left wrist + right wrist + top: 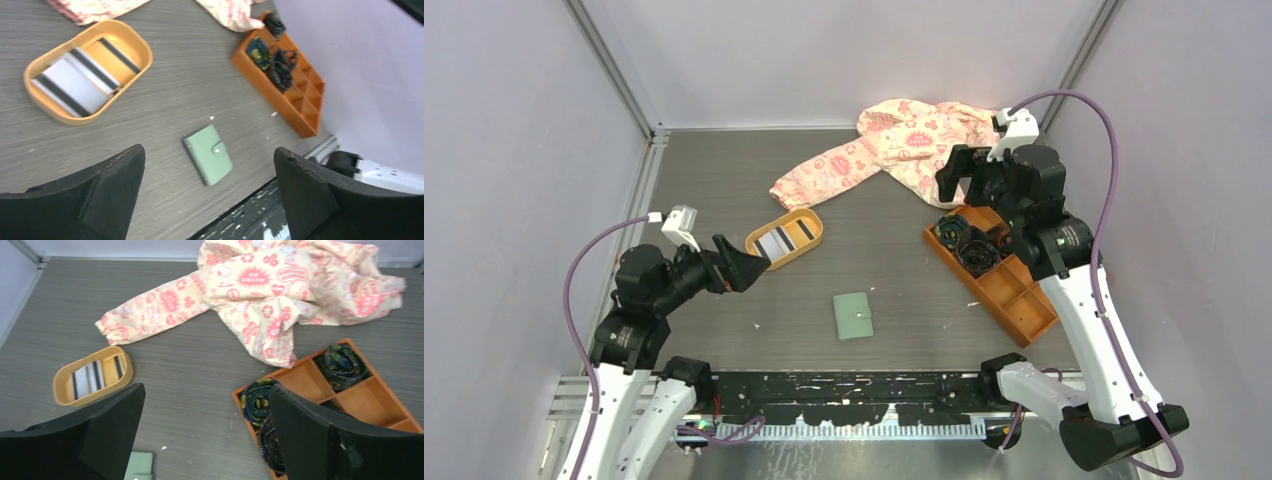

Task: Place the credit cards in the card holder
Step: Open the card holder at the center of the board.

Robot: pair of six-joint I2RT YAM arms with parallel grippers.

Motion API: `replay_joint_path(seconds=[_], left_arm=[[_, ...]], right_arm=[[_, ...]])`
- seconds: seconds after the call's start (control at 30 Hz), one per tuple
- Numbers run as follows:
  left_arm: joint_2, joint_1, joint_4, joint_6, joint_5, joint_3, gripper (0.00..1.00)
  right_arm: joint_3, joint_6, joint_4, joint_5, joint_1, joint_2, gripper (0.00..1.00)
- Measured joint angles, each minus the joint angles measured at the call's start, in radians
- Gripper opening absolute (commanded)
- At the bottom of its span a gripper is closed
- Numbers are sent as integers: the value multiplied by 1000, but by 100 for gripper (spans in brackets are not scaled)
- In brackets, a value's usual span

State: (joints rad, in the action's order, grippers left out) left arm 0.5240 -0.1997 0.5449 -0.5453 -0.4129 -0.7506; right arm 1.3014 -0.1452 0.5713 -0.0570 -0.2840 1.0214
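The pale green card holder point(854, 315) lies closed and flat on the table near the front middle; it also shows in the left wrist view point(208, 154) and at the bottom edge of the right wrist view point(140, 466). The credit cards point(782, 241), white with dark stripes, lie stacked in an orange oval tray point(810, 219); they also show in the left wrist view point(75, 82) and the right wrist view point(92, 377). My left gripper point(749, 268) is open and empty, raised just left of the tray. My right gripper point(964, 172) is open and empty, high above the far right.
An orange compartmented box point(1016, 292) with rolled dark ties stands at the right, under the right arm. A patterned cream and pink garment point(904, 140) lies crumpled at the back. Grey walls close the left, right and back sides.
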Motion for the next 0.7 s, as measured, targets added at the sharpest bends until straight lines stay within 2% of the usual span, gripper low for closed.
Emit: replay_joint_path(seconds=[0.17,0.23,0.3,0.37,0.4,0.53,0.6,0.7], left_arm=[[-14,-1,-62,-74,-94,19,100],[-4,-19,-64,-84,-106,25,100],[10,-82,-65,-93,-80,35,100],[21,-196,-61,-98,-19,48,100],[28,-290,-60,-100,42,55,100],[101,-644,-66,-103,281,64,100],[171,-784,-87,-101,396,64,100],[282,-879,-154,-102,495,76,100]], right_arm=[[-35,-19,2,165,1,-12,100],[-81,-3,-13,303,11,-21,100],[-169,19,-58,505,35,-27,100],[-270,20,-111,658,55,-22,99],[-310,21,-122,709,67,-14,99],[-381,57,-137,801,108,11,99],[-386,100,-137,824,121,8,99],[-398,168,-148,870,128,-13,99]])
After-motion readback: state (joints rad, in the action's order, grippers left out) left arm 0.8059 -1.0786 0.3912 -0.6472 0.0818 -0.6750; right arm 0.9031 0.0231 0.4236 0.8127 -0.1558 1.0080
